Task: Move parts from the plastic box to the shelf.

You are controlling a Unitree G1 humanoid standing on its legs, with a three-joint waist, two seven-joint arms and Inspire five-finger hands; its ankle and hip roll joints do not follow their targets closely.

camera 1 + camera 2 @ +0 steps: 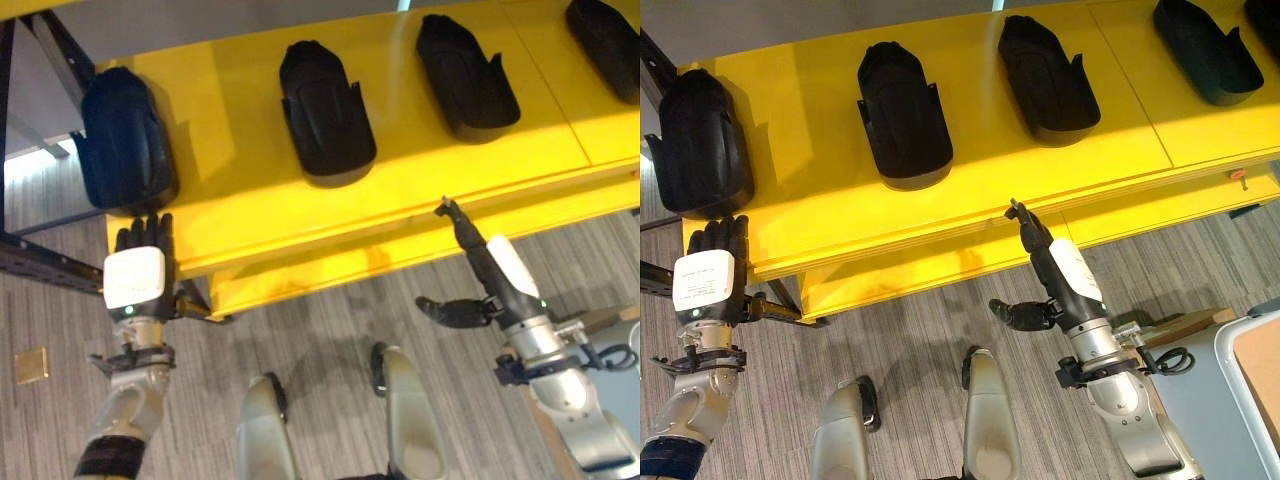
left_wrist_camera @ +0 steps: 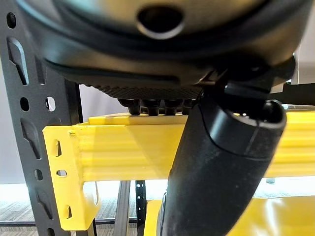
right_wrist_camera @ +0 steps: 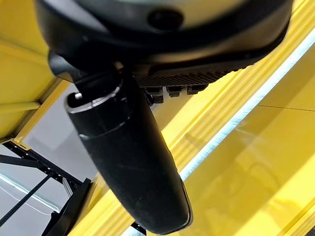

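Several black moulded parts lie in a row on the yellow shelf [image 1: 250,215]: the leftmost [image 1: 120,140] at the shelf's left end, then a second [image 1: 325,100], a third [image 1: 465,75] and one at the far right [image 1: 605,30]. My left hand [image 1: 140,265] is open, fingers straight up at the front edge just below the leftmost part, holding nothing. My right hand [image 1: 490,265] is open too, its straight fingertips at the shelf's front edge below the third part and its thumb [image 3: 128,162] out to the side. The left thumb [image 2: 216,172] shows before the yellow beam [image 2: 123,152].
A black perforated upright [image 2: 29,98] carries the shelf at its left end. A lower yellow level [image 1: 330,270] lies under the top one. A white-rimmed box corner [image 1: 1250,380] and brown cardboard [image 1: 1180,325] sit at the lower right. Grey carpet [image 1: 300,340] lies in front.
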